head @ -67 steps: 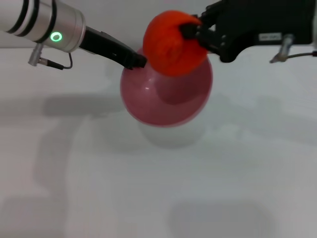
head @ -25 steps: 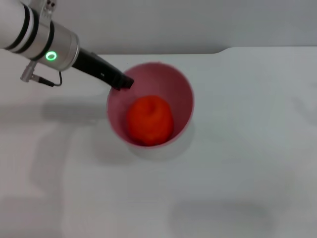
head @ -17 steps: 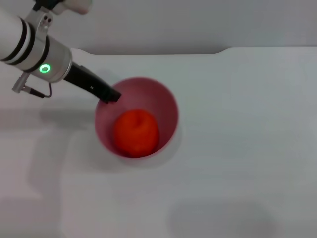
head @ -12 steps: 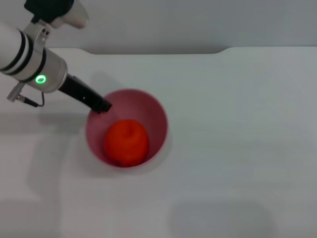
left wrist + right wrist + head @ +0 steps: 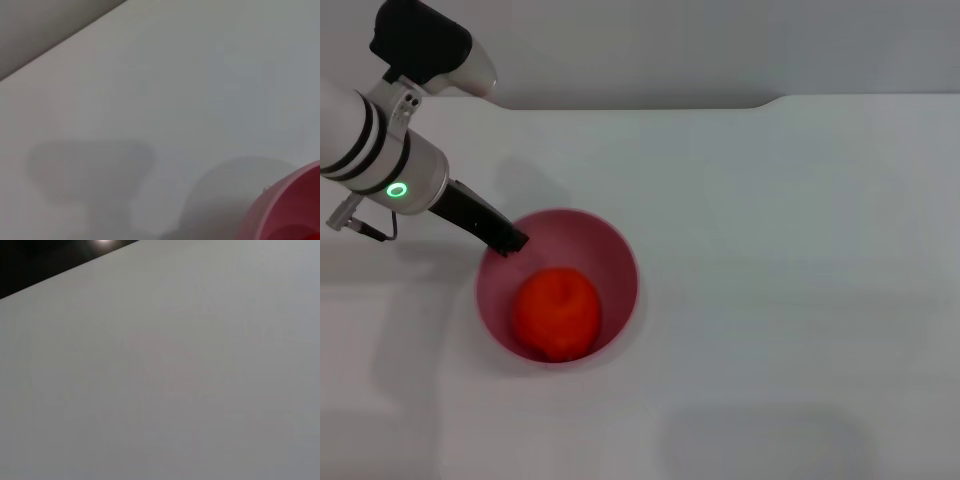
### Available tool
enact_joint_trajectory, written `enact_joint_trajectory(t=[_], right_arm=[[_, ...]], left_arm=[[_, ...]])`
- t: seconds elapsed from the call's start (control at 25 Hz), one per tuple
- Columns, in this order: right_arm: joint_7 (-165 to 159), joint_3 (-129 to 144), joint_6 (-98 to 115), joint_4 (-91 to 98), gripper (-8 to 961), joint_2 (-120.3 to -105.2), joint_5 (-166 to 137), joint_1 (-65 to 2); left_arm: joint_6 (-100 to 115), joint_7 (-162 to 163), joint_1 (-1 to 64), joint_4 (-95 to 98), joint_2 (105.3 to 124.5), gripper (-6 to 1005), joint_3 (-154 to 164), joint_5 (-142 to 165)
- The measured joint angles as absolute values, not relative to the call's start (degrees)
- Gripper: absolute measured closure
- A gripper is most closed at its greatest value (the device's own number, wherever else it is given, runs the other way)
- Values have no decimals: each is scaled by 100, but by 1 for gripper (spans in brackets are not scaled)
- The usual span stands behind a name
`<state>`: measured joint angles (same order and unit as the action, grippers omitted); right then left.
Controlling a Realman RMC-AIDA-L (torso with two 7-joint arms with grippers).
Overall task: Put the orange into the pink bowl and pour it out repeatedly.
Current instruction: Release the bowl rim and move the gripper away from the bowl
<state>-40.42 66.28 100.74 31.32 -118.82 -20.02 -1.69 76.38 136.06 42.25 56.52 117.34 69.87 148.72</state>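
The pink bowl stands upright at the left of the white table, mouth up. The orange lies inside it, against the near wall. My left gripper reaches in from the left and is shut on the bowl's far-left rim. The left wrist view shows only a piece of the bowl's rim in one corner, beside its shadow. My right gripper is out of view, and the right wrist view shows only a plain pale surface and a dark corner.
The white table spreads to the right and front of the bowl. Its back edge runs along the top of the head view against a grey wall.
The right gripper let the orange go into the bowl and left the view. My left gripper has since moved the bowl, with the orange in it, left and toward me.
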Motion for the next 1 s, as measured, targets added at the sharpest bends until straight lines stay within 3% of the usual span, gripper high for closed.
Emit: enact_joint_trajectory(t=[0.6,0.84,1.0], right_arm=[[-4096,6755,10122,3119,254,-11874,-2013,-256],[-4098,6765,10104,3049,254,-11869,-2013,-286],[-4099,6768,10110,2955,254,-11866,-2013,-342]], left_arm=[[7608,13700,4245,5629,11738,942,7210,14880],[7455,13831,4176,5790,11747,749,7108,14854],[7387,13809,4122,6172,11774,484,6663,14730]])
